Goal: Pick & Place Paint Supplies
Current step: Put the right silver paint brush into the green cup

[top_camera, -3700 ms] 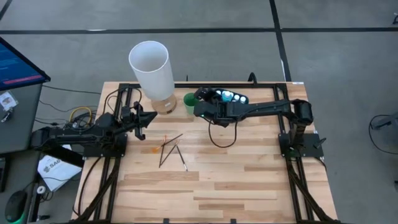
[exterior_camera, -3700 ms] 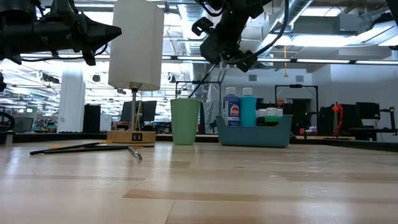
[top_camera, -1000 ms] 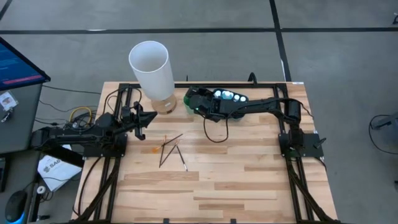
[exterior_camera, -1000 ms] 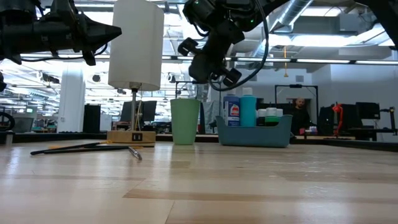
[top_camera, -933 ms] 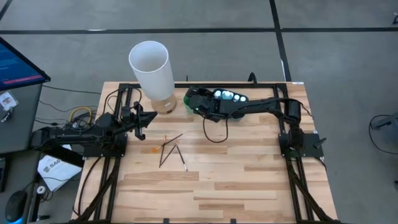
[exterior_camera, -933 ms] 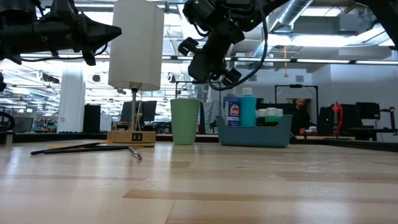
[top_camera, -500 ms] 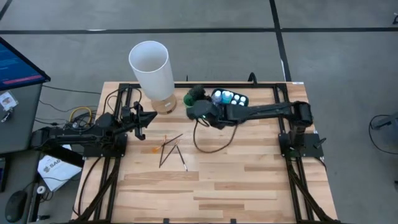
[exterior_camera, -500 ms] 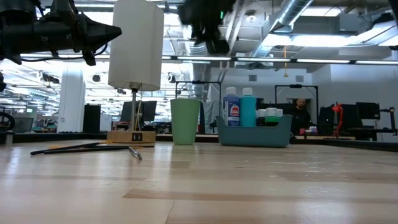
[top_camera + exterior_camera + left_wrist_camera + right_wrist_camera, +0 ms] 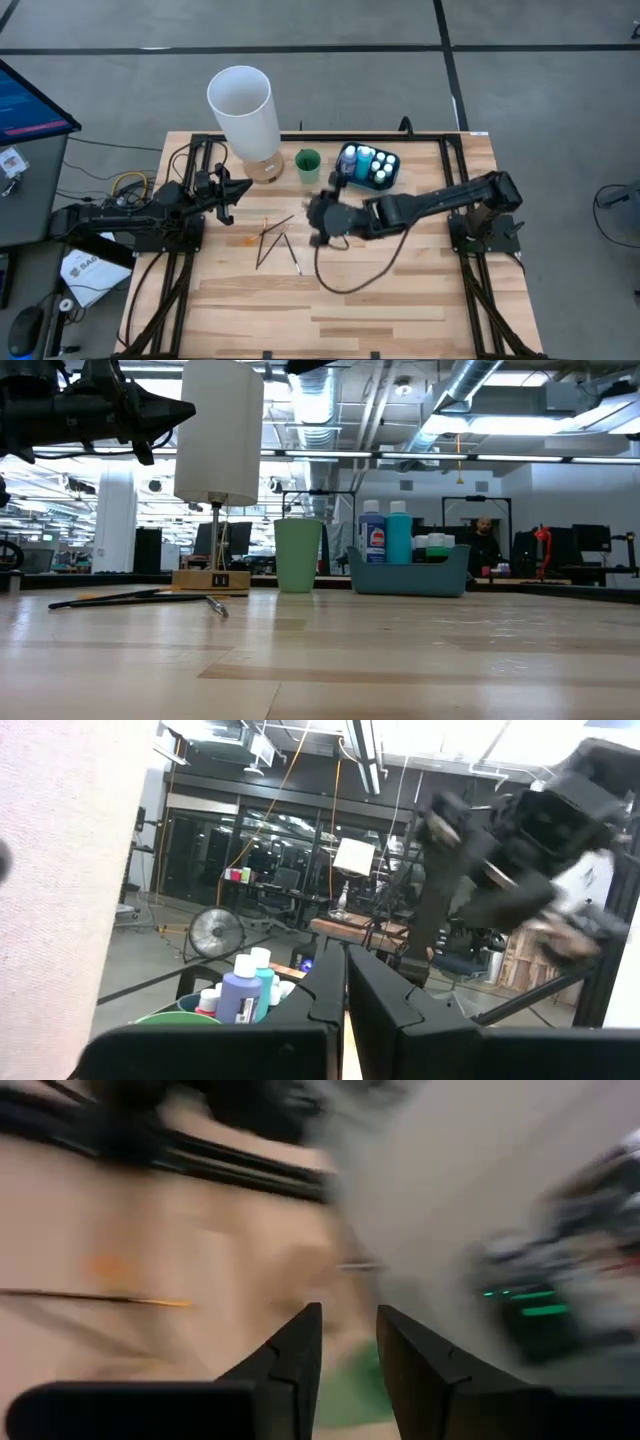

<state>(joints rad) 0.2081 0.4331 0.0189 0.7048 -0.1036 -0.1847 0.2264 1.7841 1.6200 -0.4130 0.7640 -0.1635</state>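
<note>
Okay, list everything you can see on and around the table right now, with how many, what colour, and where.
Lamp: one, white shade, wooden base, far left of table.
Cup: one, green, beside the lamp base.
Tray: one, blue, far side, right of the cup.
Bottles: several, white-capped, blue and green bodies, standing in the tray.
Brushes: a few, thin, dark, crossed on the table centre-left.
Person: one, in the room behind.
Left gripper: raised near the lamp.
Right gripper: open, just right of the brushes.

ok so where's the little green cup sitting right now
In the high view the green cup stands near the table's far edge, between the white lamp on its left and the blue tray of paint bottles on its right. The right gripper is nearer the middle.
</note>
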